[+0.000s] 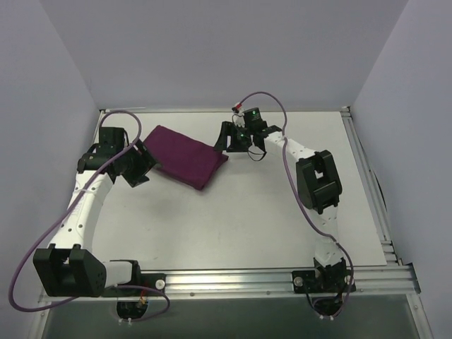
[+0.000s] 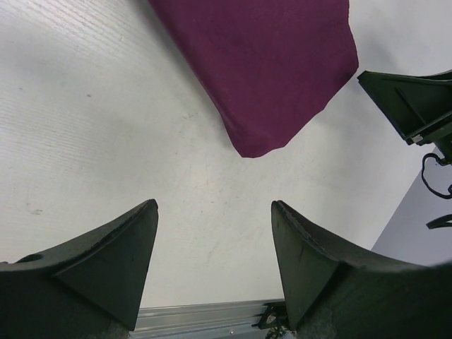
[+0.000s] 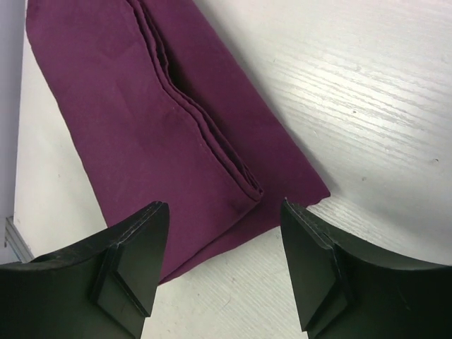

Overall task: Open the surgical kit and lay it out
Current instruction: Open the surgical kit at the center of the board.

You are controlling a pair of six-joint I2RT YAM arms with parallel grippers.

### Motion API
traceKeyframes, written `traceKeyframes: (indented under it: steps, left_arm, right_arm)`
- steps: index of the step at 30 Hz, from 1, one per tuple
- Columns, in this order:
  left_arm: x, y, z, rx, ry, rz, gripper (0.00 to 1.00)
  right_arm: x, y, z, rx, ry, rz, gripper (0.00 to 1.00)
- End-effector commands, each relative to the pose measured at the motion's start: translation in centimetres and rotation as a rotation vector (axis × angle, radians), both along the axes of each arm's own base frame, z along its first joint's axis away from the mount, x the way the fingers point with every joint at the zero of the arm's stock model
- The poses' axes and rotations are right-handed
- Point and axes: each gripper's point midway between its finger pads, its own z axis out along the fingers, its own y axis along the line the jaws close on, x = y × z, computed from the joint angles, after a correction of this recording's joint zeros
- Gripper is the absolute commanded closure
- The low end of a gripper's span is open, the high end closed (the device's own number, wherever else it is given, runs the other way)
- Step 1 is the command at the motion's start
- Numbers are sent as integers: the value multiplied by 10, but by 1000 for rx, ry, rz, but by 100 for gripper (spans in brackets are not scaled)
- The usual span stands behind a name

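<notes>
Both stand wide open and empty: your left gripper [image 2: 212, 206] sits beside the cloth [image 1: 187, 157], your right gripper [image 3: 224, 206] hovers over its layered fold, likely to peel it.

Left hand [image 2: 213, 206] hovers high and right hand [image 3: 224, 205] fairly low, jaws spread wide.

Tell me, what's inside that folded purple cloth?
Only layered fold edges of the purple cloth show; it lies closed on the table. Whatever it wraps is fully covered, and nothing pokes out.
</notes>
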Motion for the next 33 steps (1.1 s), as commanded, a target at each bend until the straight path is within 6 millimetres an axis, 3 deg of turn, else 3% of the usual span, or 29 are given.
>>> traceKeyframes:
  steps: [1, 5, 15, 18, 19, 25, 27, 28, 30, 33]
  left_arm:
    - [2, -1, 23, 10, -43, -17, 26]
    - [2, -1, 26, 10, -49, -22, 26]
    - [2, -1, 32, 10, -69, -26, 26]
    - [0, 0, 33, 15, -70, -25, 26]
    - [0, 0, 34, 17, -72, -25, 26]
    - [-1, 3, 41, 34, -83, -22, 26]
    - [-3, 5, 43, 42, -82, -12, 26]
    - [-4, 9, 47, 56, -88, 11, 30]
    - [-12, 18, 49, 82, -75, 63, 32]
    - [-21, 35, 58, 129, -95, 173, 32]
  right_arm:
    - [5, 14, 13, 67, -30, 37, 36]
    - [4, 20, 11, 102, -12, 48, 43]
    - [3, 21, -1, 94, 3, 54, 42]
    - [3, 27, 1, 108, -5, 77, 53]
    - [2, 29, 2, 111, -8, 83, 64]
    - [-2, 42, 18, 127, -55, 141, 100]
    - [-10, 48, 36, 131, -89, 180, 100]
    - [-25, 60, 55, 158, -121, 243, 100]
    - [-44, 74, 68, 173, -134, 312, 100]
    - [-90, 106, 86, 213, -126, 439, 100]
